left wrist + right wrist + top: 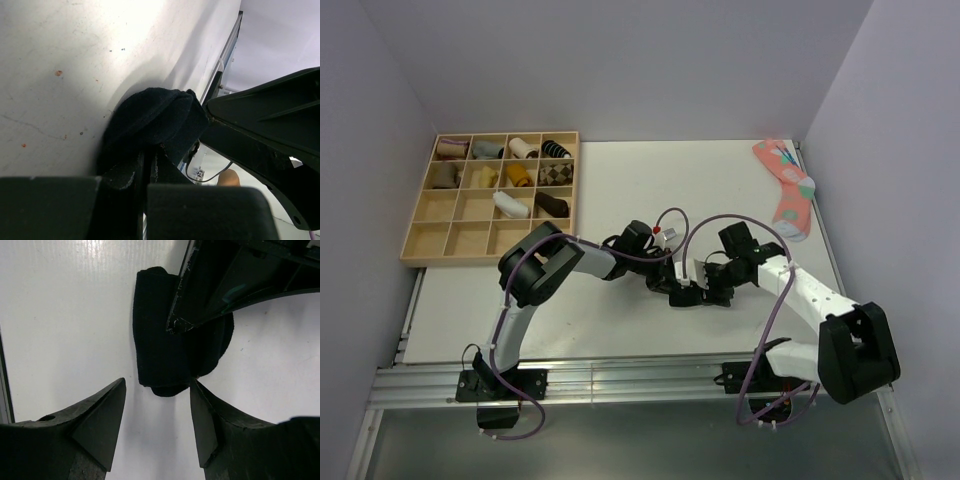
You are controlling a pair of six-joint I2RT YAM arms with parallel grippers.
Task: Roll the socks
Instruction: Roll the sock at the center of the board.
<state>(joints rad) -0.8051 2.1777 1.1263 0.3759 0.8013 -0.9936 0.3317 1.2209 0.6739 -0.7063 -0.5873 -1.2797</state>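
Left gripper (149, 164): jaws drawn narrow and pinching a fold of the socks (157, 335); the black knit bulges out ahead of the fingertips
Right gripper (157, 386): spread wide and holding nothing; one finger stands to each side of the bundle's near end, and one tip just touches the cloth
Where the socks lie: a stubby black bundle on the white table (65, 315), about mid-table where the two wrists meet; well apart from the wooden tray (420, 235) and from the coral sock (785, 190) at the far right
Step in hand: late in the roll, by my reading; the bundle looks wound, with the left pinning it while the right lines up
Next move calls for: the right jaws to close across the bundle clear of the left finger lying over it; one grip should hold throughout, since soft knit is likely to spring open if both let go
Hidden: whether the cuff is turned over the roll; the left finger covers that end
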